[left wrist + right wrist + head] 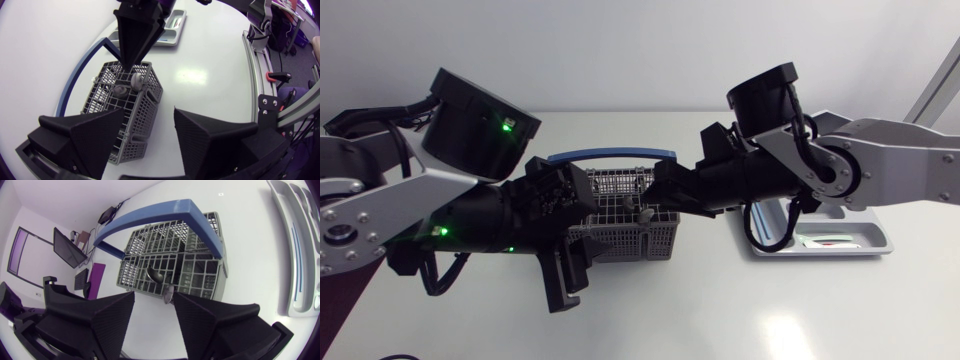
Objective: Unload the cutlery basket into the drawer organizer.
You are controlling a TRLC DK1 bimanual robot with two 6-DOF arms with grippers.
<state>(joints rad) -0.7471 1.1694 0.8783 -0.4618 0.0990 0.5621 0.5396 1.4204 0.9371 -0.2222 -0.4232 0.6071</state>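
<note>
Holds right tool [154,294] spread just above spoon ends [121,91] in the cutlery basket [655,240], mid-worktop [720,310], probably lining up a pick. Sets left tool [148,109], also spread, at the basket's corner, likely to steady it, with drawer organizer [865,245] near.

I am in a robotics lab, not a home kitchen. My silver-grey left arm [390,200] and right arm [895,160], both black-jointed, reach over a plain white worktop [720,310]. On it sit a grey plastic lattice cutlery basket [650,240] with a blue handle and a pale grey drawer organizer tray [885,238].
</note>
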